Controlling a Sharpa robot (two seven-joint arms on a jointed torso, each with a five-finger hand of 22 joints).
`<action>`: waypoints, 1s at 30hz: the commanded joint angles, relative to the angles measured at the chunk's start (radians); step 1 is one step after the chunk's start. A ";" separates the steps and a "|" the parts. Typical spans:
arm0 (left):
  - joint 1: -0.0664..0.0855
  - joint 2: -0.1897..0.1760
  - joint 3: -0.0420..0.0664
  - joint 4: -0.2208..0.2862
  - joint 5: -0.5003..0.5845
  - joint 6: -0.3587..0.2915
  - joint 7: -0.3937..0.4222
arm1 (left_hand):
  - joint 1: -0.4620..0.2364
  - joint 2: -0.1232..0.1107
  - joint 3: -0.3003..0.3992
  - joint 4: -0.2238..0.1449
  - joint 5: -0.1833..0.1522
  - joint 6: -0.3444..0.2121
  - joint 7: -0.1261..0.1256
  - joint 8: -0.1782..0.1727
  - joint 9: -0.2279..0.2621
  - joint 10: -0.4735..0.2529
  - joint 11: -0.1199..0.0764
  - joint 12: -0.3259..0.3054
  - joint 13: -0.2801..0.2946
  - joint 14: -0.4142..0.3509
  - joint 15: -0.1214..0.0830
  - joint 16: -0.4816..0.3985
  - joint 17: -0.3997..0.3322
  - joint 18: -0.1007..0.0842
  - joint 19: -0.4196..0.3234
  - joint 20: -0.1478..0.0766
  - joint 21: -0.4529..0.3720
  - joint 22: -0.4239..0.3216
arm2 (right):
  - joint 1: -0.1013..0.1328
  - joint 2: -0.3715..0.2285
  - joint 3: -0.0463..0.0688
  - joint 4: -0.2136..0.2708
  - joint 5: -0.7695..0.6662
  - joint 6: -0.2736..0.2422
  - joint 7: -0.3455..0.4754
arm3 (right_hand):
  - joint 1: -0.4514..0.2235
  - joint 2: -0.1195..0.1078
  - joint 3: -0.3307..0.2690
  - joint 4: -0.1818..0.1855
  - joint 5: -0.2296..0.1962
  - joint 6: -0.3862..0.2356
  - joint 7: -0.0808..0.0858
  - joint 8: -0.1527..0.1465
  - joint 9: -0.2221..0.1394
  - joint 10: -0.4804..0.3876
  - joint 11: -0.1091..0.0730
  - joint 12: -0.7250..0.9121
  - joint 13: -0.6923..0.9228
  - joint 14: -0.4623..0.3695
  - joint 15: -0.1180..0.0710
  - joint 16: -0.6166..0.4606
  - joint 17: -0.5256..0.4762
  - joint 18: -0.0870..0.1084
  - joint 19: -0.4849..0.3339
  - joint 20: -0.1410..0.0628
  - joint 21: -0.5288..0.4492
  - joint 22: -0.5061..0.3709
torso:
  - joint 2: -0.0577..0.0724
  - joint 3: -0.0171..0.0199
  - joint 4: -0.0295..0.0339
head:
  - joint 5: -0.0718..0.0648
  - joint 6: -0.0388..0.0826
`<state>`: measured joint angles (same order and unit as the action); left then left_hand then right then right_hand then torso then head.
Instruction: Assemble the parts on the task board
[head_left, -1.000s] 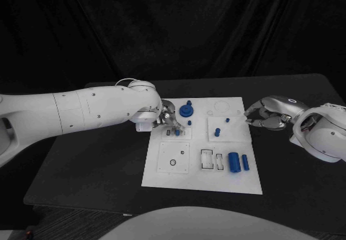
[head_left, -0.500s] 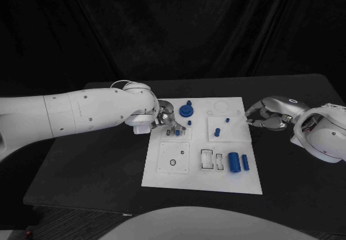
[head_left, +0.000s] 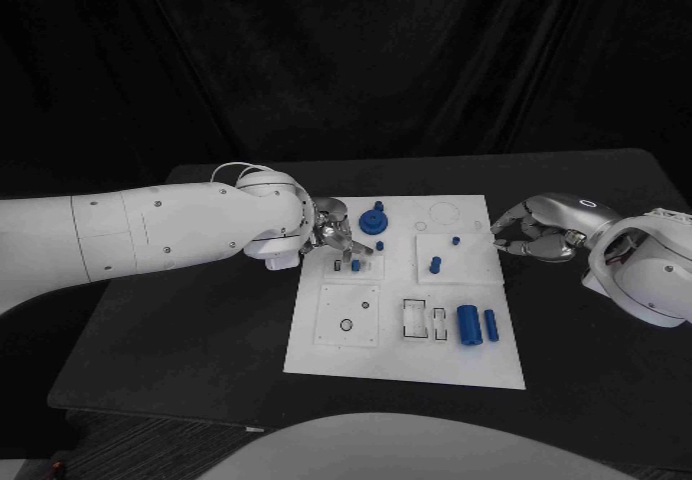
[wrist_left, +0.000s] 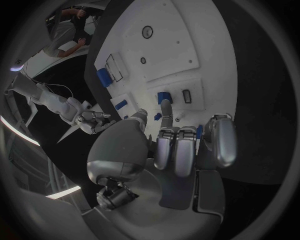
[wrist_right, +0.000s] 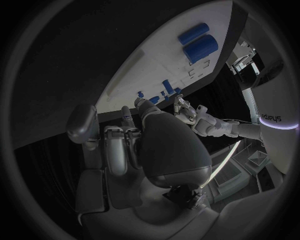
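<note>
I see the small blue block part (head_left: 356, 266) sitting beside a slot on the flat white task board (head_left: 361, 350), with my silver left hand (head_left: 335, 238) poised over it, fingers reaching down, probably to seat it. From the left wrist view a fingertip (wrist_left: 165, 105) touches it; whether it's grasped, I cannot tell. My silver right hand (head_left: 537, 232) waits curled, holding nothing, off the board's edge.

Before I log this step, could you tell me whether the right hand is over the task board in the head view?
No. The right hand sits over the black table just off the task board's right edge, curled and holding nothing.
</note>
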<state>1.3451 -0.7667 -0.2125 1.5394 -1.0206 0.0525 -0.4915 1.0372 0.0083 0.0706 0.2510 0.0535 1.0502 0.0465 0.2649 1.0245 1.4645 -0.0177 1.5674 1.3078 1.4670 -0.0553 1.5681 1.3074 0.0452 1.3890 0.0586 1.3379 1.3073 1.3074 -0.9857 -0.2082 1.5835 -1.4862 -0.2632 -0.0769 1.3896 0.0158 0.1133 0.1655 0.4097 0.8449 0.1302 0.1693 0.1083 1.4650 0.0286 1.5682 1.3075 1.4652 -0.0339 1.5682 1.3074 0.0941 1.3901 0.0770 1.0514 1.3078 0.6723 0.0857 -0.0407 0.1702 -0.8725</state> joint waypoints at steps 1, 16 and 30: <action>-0.005 0.001 0.000 0.002 -0.026 -0.018 0.023 | 0.023 0.009 -0.001 -0.008 0.005 -0.008 0.000 -0.003 0.002 0.104 0.005 0.002 0.261 0.104 0.003 0.003 0.263 0.016 0.004 0.002 0.001 0.182 | -0.003 -0.001 0.001 0.000 -0.001 0.001 -0.008 | 0.001 -0.011 0.005 -0.001 0.004 0.001 0.001 -0.007 -0.001 0.106 0.007 0.003 0.263 0.106 0.004 0.003 0.263 0.007 -0.007 0.001 -0.003 0.128 | 0.001 0.0006 0.0005 | 0.000 0.000; -0.023 0.005 0.000 -0.001 -0.028 -0.025 0.012 | 0.065 0.022 0.006 -0.026 0.045 -0.014 0.000 -0.006 0.001 0.104 0.005 0.001 0.261 0.104 0.003 0.003 0.263 0.017 0.004 0.003 0.000 0.181 | -0.003 -0.002 0.001 0.001 -0.001 0.003 -0.008 | -0.001 -0.012 0.005 0.000 0.004 0.001 0.001 -0.007 -0.001 0.106 0.007 0.003 0.263 0.106 0.005 0.003 0.263 0.007 -0.008 0.001 -0.004 0.128 | 0.002 0.0019 -0.0016 | 0.000 0.000; -0.027 0.010 0.000 -0.001 -0.028 -0.015 0.008 | 0.067 0.022 0.007 -0.027 0.049 -0.014 0.000 -0.006 0.001 0.103 0.005 0.000 0.260 0.104 0.003 0.003 0.263 0.017 0.004 0.003 0.001 0.181 | -0.003 0.000 0.001 0.000 -0.001 0.004 -0.008 | -0.003 -0.012 0.005 0.000 0.004 0.001 0.001 -0.007 -0.002 0.106 0.007 0.003 0.263 0.106 0.005 0.003 0.263 0.007 -0.008 0.001 -0.006 0.128 | 0.002 0.0019 0.0009 | 0.001 0.000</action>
<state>1.3206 -0.7586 -0.2128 1.5380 -1.0446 0.0357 -0.4909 1.0916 0.0309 0.0750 0.2302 0.0987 1.0413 0.0483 0.2649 1.0257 1.4646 -0.0177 1.5674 1.3078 1.4670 -0.0552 1.5681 1.3074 0.0453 1.3890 0.0586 1.3379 1.3073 1.3067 -0.9853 -0.2085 1.5832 -1.4862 -0.2624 -0.0768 1.3893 0.0155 0.1133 0.1655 0.4097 0.8449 0.1302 0.1655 0.1076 1.4650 0.0287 1.5682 1.3074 1.4652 -0.0339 1.5682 1.3073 0.0941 1.3901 0.0770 1.0514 1.3075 0.6746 0.0876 -0.0406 0.1713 -0.8725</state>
